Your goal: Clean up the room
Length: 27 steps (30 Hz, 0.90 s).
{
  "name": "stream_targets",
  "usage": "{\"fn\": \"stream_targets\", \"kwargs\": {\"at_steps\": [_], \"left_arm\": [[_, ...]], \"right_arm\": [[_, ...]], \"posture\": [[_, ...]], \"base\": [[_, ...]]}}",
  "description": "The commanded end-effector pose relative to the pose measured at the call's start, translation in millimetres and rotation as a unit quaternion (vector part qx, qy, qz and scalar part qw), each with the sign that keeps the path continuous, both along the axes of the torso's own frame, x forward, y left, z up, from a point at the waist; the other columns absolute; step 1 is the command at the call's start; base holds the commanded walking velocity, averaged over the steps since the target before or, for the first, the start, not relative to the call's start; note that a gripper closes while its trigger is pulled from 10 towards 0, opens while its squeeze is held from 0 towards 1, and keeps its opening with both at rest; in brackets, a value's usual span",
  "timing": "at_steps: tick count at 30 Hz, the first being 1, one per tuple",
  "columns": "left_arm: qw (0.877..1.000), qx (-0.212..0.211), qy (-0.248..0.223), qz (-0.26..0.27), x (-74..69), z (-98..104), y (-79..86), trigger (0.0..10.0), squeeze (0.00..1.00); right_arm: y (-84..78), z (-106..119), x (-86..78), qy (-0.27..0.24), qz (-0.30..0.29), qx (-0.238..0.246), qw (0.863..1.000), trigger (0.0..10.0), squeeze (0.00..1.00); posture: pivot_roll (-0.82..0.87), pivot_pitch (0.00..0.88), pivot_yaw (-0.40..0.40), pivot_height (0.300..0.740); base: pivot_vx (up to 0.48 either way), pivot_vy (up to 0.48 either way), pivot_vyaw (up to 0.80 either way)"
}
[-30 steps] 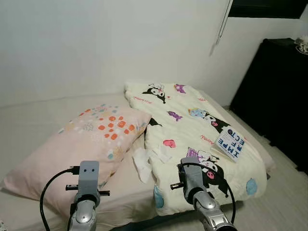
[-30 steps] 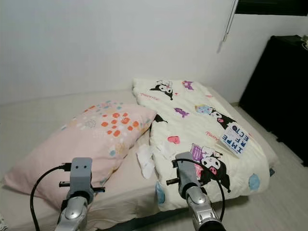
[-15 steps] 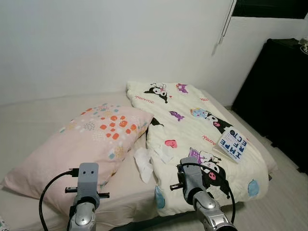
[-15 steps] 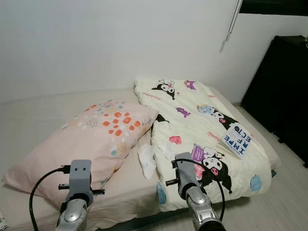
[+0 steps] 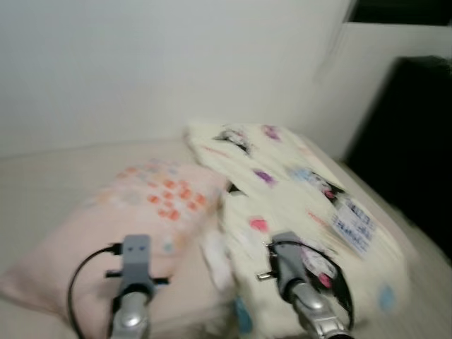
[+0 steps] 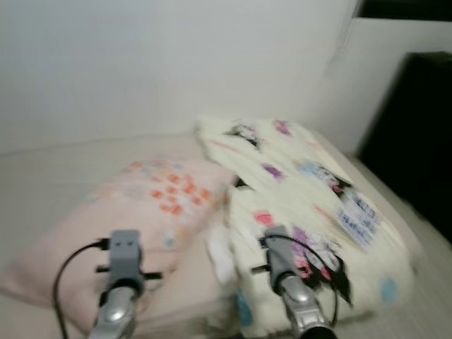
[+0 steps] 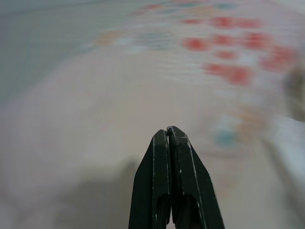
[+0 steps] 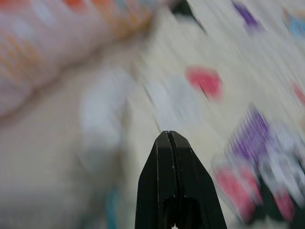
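Observation:
A low bed (image 5: 42, 183) lies before me, blurred by motion. On it rests a pink pillow (image 5: 134, 212) with orange and red spots. To its right spreads a cream cartoon-print blanket (image 5: 282, 176) with a white and blue booklet (image 5: 353, 224) on top. White crumpled tissues (image 5: 215, 247) lie between pillow and blanket. My left gripper (image 7: 167, 131) is shut and hovers over the pillow. My right gripper (image 8: 167, 133) is shut above the blanket and tissues. Both wrists, left wrist (image 5: 134, 272) and right wrist (image 5: 293, 272), are raised in front of the bed's near edge.
A black cabinet (image 5: 413, 141) stands at the right beside the bed. A white wall (image 5: 176, 63) runs behind the bed. Pale floor (image 5: 431, 247) shows between the bed and the cabinet.
The whole picture has blurred and shifted slightly, so the camera is moving. Both arms have moved sideways at about the same height, grippers still shut.

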<state>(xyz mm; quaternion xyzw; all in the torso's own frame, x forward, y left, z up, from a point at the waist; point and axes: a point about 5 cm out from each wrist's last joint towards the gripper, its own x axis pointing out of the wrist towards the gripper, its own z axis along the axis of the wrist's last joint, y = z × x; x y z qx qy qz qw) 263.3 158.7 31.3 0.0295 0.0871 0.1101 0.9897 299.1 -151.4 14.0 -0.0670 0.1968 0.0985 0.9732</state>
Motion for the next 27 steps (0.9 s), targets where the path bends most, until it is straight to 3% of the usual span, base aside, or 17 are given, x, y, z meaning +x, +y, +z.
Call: {"fn": "stream_targets", "kwargs": {"at_steps": [1,27], "left_arm": [[1.000,0.010,0.009,0.015,-4.9,-4.4,8.6,10.0,0.00],[1.000,0.023,0.009,0.014,-6.4,-4.1,16.5,10.0,0.00]], "right_arm": [[7.3,-4.4,-4.0,0.009,0.007,0.009,1.000,10.0,0.00],[12.5,-6.5,-4.9,0.021,0.014,0.016,1.000,10.0,0.00]], "posture": [[0.03,0.046,-0.073,0.740],[0.03,0.038,-0.070,0.740]], "base": [[0.000,0.000,0.00],[0.000,0.000,0.00]]}}
